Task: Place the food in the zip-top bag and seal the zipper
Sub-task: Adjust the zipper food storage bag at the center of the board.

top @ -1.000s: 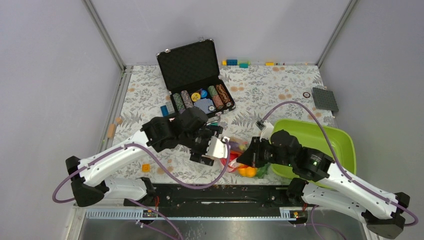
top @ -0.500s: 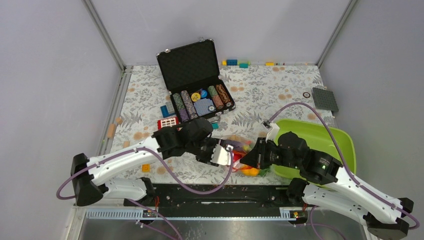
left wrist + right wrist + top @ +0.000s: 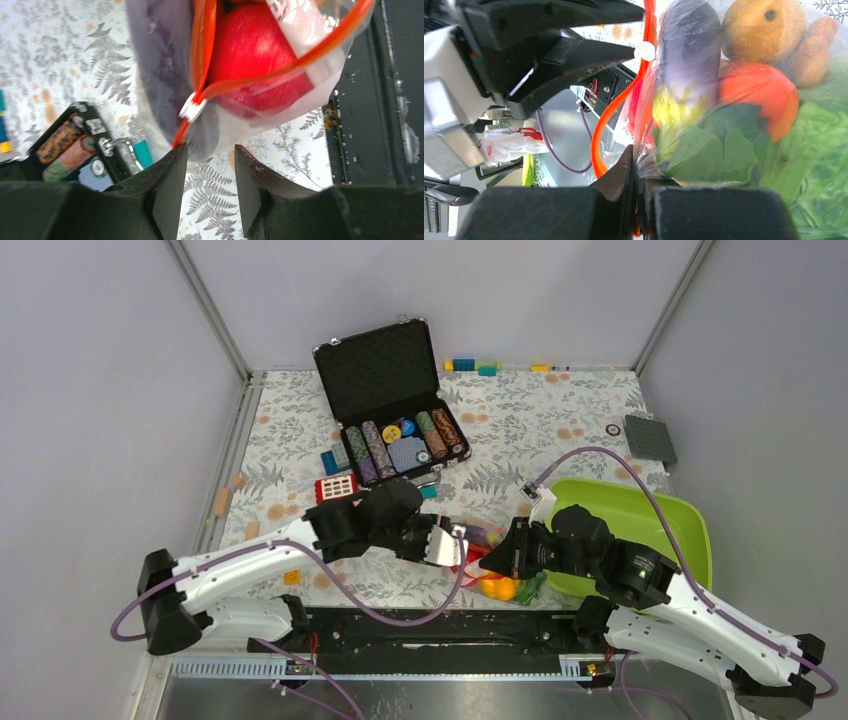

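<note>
**Zip-top bag loaded, mouth unsealed, slider not yet taken**

Placement: On the patterned table (image 3: 560, 410), the zip-top bag (image 3: 482, 537) lies at lower centre of the top view, between the two grippers. The lime-green tray (image 3: 685, 525) is at its right and the open poker chip case (image 3: 380, 370) is above it.

Contents: The food sits inside the clear film. A red apple (image 3: 250, 55) presses against the mouth, with the purple eggplant (image 3: 686, 50) and green lettuce (image 3: 819, 175) behind it.

Tools: The right gripper (image 3: 636, 167) is clamped on the bag's film at bottom centre of its own view. The left gripper (image 3: 210, 149) has its jaws apart with nothing between them. The zipper (image 3: 200, 60) runs just ahead of it.

Step in hand, as judged: sealing. The two orange-red strips fork apart beyond the white slider (image 3: 193, 106), so the mouth is open.

- Centre the left jaws on the slider itself, not on loose film.
- Close firmly, then draw along the line of the strip.
- Let the right grip hold the bag taut against that pull.
- The apple bulging at the mouth may spread the strips and stall the slider.

View differences:

- Both wrist views show the fork and how the slider sits.
- Only the right wrist view shows the pinch on the film.
- In the top view the arms cover both.
- From above I cannot tell whether the orange and green pieces at the near edge lie inside the bag
</note>
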`<state>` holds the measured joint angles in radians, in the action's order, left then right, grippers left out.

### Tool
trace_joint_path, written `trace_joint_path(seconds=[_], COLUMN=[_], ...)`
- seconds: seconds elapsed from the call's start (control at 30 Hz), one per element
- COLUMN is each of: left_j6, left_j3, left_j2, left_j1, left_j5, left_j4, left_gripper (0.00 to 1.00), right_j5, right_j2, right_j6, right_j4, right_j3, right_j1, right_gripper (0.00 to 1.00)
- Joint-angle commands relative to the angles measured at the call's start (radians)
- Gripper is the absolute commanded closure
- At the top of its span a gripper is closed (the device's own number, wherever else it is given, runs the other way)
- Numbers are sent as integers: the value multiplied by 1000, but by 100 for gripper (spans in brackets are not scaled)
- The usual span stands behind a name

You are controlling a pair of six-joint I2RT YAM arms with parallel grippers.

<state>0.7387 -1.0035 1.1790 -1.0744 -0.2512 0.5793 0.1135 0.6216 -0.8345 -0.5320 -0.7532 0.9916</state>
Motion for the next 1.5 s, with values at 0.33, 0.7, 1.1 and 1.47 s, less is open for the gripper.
trace_joint_path(seconds=[0.33, 0.7, 1.1, 1.47], left_j6=[27, 51, -72, -291], left_j3=[33, 72, -72, -311], left_j2=[-22, 9, -84, 49], left_j1=[1, 4, 77, 77], left_j5=[42, 71, -37, 12], left_j4=[-135, -238, -24, 163], left_gripper=[54, 100, 100, 100], right_j5=[15, 18, -517, -246], right_j2=[6, 7, -118, 190], right_j6=[11, 10, 305, 535], right_j4=[93, 81, -158, -59], right_j3=[-3, -3, -172, -284], right_j1=[-2, -5, -5, -5], right_gripper=[100, 100, 1, 1])
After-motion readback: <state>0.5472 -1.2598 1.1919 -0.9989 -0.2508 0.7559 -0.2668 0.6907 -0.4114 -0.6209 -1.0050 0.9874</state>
